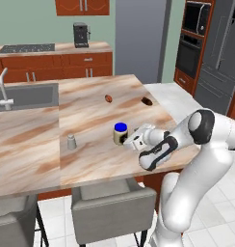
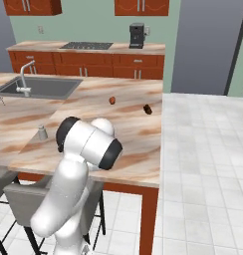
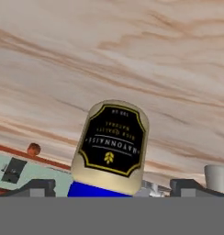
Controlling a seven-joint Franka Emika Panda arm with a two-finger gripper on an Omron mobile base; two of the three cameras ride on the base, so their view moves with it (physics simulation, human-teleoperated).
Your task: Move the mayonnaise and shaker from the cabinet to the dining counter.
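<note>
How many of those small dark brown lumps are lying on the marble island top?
2. One brown lump lies mid-counter, beyond the mayonnaise; the other brown lump sits near the dining counter edge by the tiled floor. The arm might hide more.

mayonnaise [image 3: 111, 147] jar, dark label, upside-down lettering apparently reading "MAYONNAISE", smaller lines illegible

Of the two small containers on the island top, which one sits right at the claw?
The blue-lidded mayonnaise jar; the small grey shaker stands apart, toward the sink.
</note>
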